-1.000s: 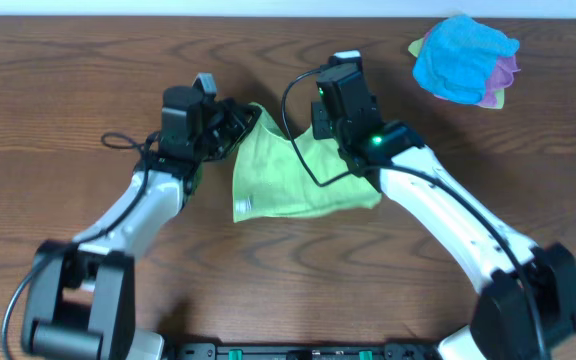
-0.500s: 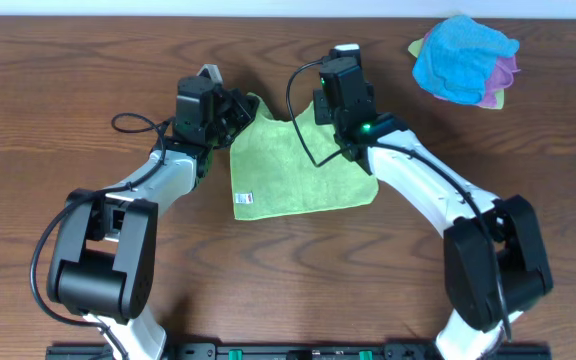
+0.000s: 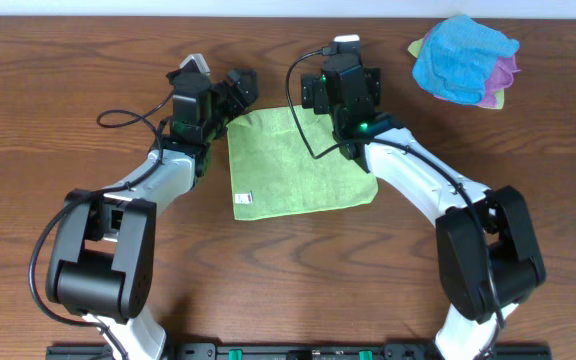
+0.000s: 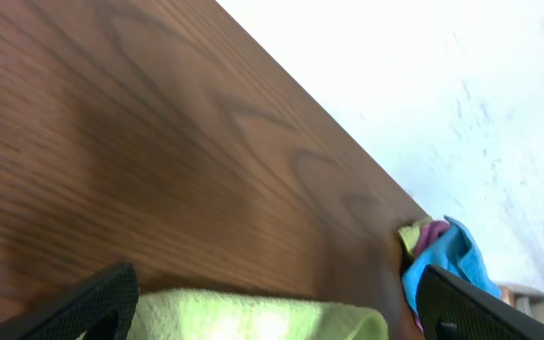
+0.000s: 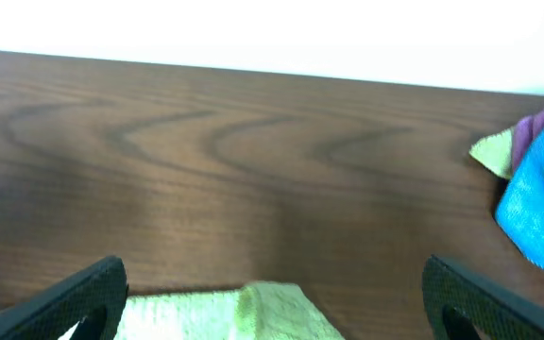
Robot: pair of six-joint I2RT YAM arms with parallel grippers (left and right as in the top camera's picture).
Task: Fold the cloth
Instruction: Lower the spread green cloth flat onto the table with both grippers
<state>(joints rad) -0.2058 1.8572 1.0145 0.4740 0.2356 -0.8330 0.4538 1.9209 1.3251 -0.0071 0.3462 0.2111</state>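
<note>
The lime-green cloth (image 3: 298,165) lies flat on the wooden table, its white tag (image 3: 246,200) near the front left corner. My left gripper (image 3: 232,97) stands open at the cloth's far left corner, with nothing between its jaws. My right gripper (image 3: 341,84) is open over the far right corner, which its body hides from overhead. In the left wrist view the cloth's edge (image 4: 253,316) lies low between the spread fingers of the left gripper (image 4: 277,302). The right wrist view shows a raised corner of cloth (image 5: 253,307) below the open right gripper (image 5: 277,288).
A pile of cloths, bright blue (image 3: 463,55) on top of purple (image 3: 506,72) and yellow-green ones, sits at the table's far right. It also shows as a blue heap (image 4: 447,260) and a blue edge (image 5: 541,208) in the wrist views. The table's far edge (image 5: 253,66) lies just beyond both grippers.
Both grippers went from shut to open and let go of the cloth's far corners. The cloth, lifted and bunched a second ago, now lies spread flat, drawn toward the back.
</note>
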